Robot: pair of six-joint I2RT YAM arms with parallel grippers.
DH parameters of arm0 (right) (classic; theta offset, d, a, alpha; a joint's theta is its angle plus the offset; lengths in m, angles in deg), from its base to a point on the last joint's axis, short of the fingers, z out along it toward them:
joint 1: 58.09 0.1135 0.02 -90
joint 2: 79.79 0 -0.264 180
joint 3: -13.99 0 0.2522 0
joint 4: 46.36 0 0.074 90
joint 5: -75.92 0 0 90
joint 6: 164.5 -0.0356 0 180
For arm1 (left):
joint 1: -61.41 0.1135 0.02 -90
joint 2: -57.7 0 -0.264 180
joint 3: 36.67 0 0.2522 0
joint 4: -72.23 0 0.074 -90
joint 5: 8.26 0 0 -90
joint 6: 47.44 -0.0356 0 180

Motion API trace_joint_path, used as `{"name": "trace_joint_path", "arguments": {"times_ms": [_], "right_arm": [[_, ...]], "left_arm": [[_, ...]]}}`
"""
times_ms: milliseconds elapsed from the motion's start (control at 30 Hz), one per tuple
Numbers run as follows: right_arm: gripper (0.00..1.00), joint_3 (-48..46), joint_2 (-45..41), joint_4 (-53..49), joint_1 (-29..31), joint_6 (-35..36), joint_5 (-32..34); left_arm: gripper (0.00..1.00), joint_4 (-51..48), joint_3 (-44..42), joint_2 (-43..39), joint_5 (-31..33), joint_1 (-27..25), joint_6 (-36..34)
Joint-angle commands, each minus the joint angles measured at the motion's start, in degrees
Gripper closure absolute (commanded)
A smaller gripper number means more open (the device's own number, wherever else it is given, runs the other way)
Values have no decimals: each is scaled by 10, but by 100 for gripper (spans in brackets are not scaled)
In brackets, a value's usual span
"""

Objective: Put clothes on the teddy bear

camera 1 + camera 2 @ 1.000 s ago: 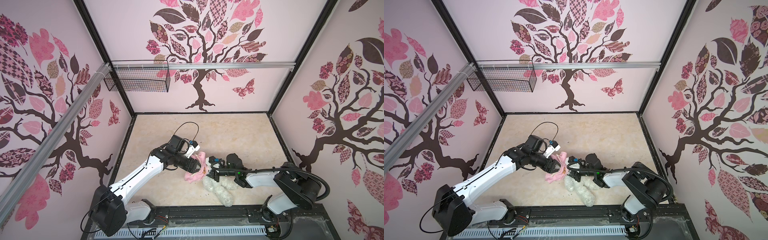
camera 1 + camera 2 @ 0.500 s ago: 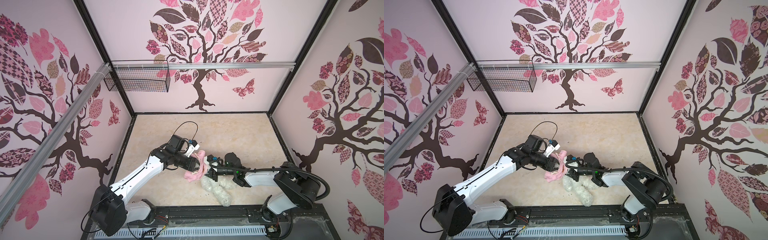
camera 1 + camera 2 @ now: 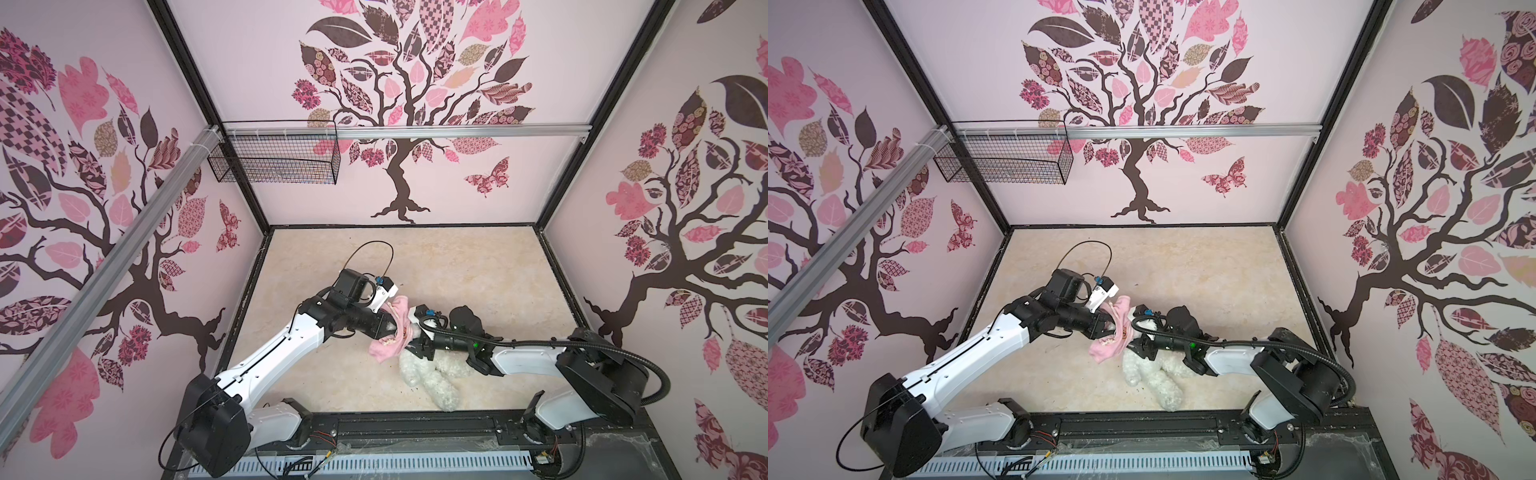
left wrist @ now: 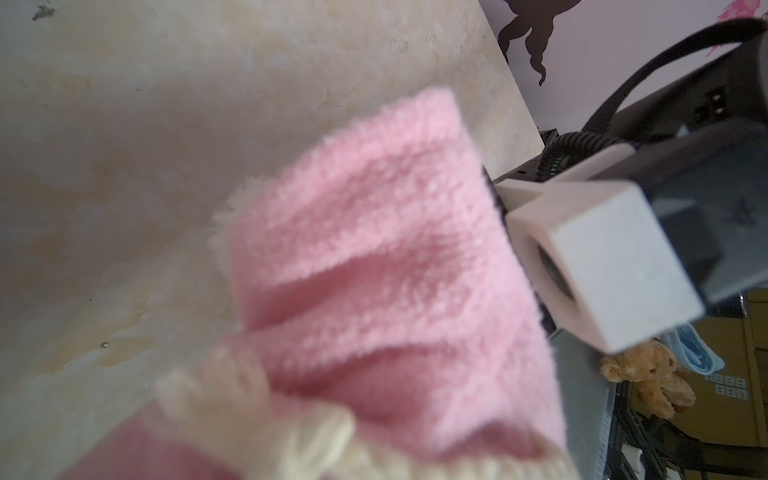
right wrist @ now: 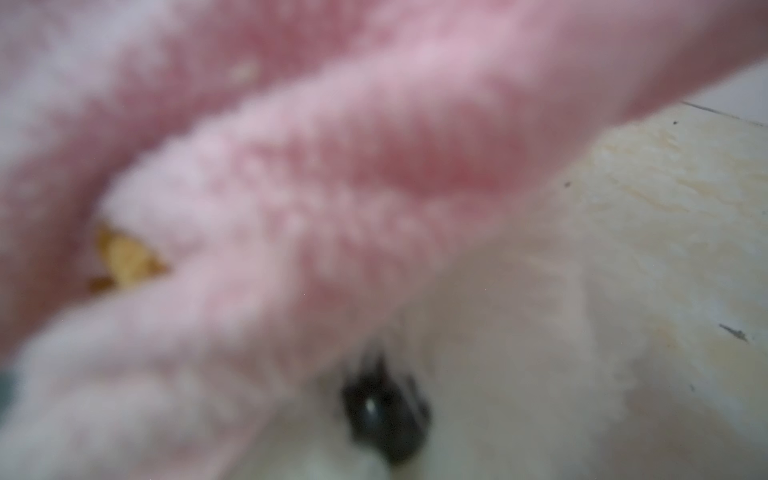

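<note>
- The teddy bear was seen lying on the bench near its front edge. Its legs pointed to the front and its head end was buried under the pink shirt.
- The left gripper was closed tight. Bunched pink fabric was held up off the bench at its tip, so a pinch on the shirt was judged, though the jaws themselves were covered by cloth.
- In the left wrist view the shirt filled the middle and bottom of the frame in folds, with a cream ribbed edge near the lens and a tuft of white fur peeking out beside it.
- The right gripper was pushed in between shirt and bear. How wide it stood, and whether anything was held, could not be told.
- In the right wrist view a dark eye or nose of the bear was caught just below the pink hem, with an orange patch tucked in a fold. Everything there was blurred.
- The step in hand was judged to be the shirt opening being worked over the bear's head. No arm was seen in a sleeve and the body was bare, so the task was reckoned to be at an early stage.
- For the next move, the hem would need to be drawn down past the face while the bear was pinned, and the opening kept spread rather than crumpled.
</note>
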Motion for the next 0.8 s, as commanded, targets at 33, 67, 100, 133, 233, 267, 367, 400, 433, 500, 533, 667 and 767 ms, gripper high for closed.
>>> {"name": "trace_joint_path", "arguments": {"times_ms": [33, 67, 100, 133, 233, 267, 367, 400, 433, 500, 533, 667, 767], "right_arm": [[32, -20, -114, -117, -24, -76, 51], [26, -20, -144, -160, -27, -80, 53], [25, -17, -171, -200, -28, -79, 51], [24, -9, -199, -245, -28, -79, 45], [23, 29, -258, -341, -28, -91, 12], [23, 45, -269, -366, -29, -98, -1], [25, 89, -276, -393, -29, -141, -25], [29, 101, -270, -385, -29, -161, -40], [35, 117, -258, -381, -29, -188, -50], [50, 154, -227, -394, -28, -220, -65], [55, 172, -212, -404, -26, -225, -70], [66, 197, -185, -412, 5, -214, -30], [70, 208, -161, -416, 15, -212, -21]], "left_arm": [[100, 61, -34, -49, 11, -3, -62], [100, 78, -47, -62, 20, -3, -72], [100, 97, -61, -75, 27, -3, -82], [100, 117, -77, -89, 33, -3, -94], [100, 164, -115, -127, 64, -3, -118], [100, 172, -122, -136, 75, -3, -125], [100, 180, -127, -143, 79, -3, -141], [100, 180, -128, -141, 75, -4, -145], [100, 180, -127, -138, 72, -3, -149], [100, 180, -129, -133, 72, -4, -151], [100, 179, -130, -131, 71, -4, -151], [100, 184, -129, -128, 69, -6, -146], [100, 186, -129, -127, 68, -7, -144]]}}
